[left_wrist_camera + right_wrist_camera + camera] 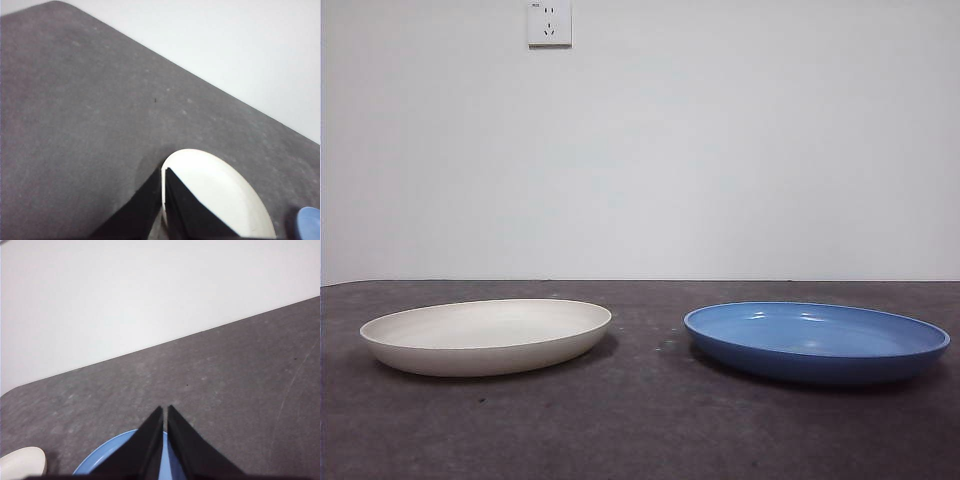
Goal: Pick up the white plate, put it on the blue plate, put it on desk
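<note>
- Front view shows the desk (640, 420) as the biggest thing here — a dark grey mottled surface running across the whole scene, with a pale wall behind and a wall socket (549, 22) high up on it.
- Next in size, the white plate (486, 336) lies flat on the left and the blue plate (817, 341) flat on the right; they are apart, with a bare strip of desk between them, and about equally near.
- Left gripper (163, 175) is held back short of the white plate, its two black jaws pressed together with only a thin slit between them — holding nothing.
- Right gripper (165, 412) is likewise closed and empty, held back short of the blue plate (neither arm shows in the front view, so both are still outside it).
- My judgement: the pick has not begun, and the left arm is the natural one for it.
- To do it well, part the jaws first, come down so one jaw goes inside the low rim and one outside, pinch firmly, and lift level before carrying rightward over the blue plate.
</note>
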Motion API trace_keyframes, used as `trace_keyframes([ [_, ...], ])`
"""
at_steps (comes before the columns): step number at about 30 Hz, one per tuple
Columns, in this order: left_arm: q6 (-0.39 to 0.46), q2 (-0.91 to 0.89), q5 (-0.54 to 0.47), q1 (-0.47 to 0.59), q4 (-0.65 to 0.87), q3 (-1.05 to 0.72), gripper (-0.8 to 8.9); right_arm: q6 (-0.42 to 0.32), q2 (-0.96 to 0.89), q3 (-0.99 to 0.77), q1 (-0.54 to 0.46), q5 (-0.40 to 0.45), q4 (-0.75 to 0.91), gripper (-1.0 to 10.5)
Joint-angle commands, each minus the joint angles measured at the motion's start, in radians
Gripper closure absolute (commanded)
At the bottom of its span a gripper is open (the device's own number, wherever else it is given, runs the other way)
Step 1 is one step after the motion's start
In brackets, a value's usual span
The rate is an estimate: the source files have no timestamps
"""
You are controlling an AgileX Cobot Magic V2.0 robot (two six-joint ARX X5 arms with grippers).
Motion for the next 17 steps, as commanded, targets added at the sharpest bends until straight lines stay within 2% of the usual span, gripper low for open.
trace_keyframes([
  [1, 0.034, 0.054, 0.024, 0.002, -0.012, 0.074, 8.03, -0.05, 0.06, 0.082, -0.002, -0.003, -0.039, 9.4],
  [4, 0.083, 0.138, 0.071, 0.002, -0.056, 0.152, 8.03, -0.099, 0.145, 0.166, -0.001, -0.021, -0.097, 9.4],
  [12, 0.257, 0.408, 0.207, 0.002, -0.233, 0.374, 8.03, -0.234, 0.444, 0.417, -0.001, -0.207, -0.315, 9.4],
  [17, 0.371, 0.561, 0.297, -0.004, -0.377, 0.494, 8.03, -0.319, 0.604, 0.562, 0.014, -0.272, -0.492, 9.4],
])
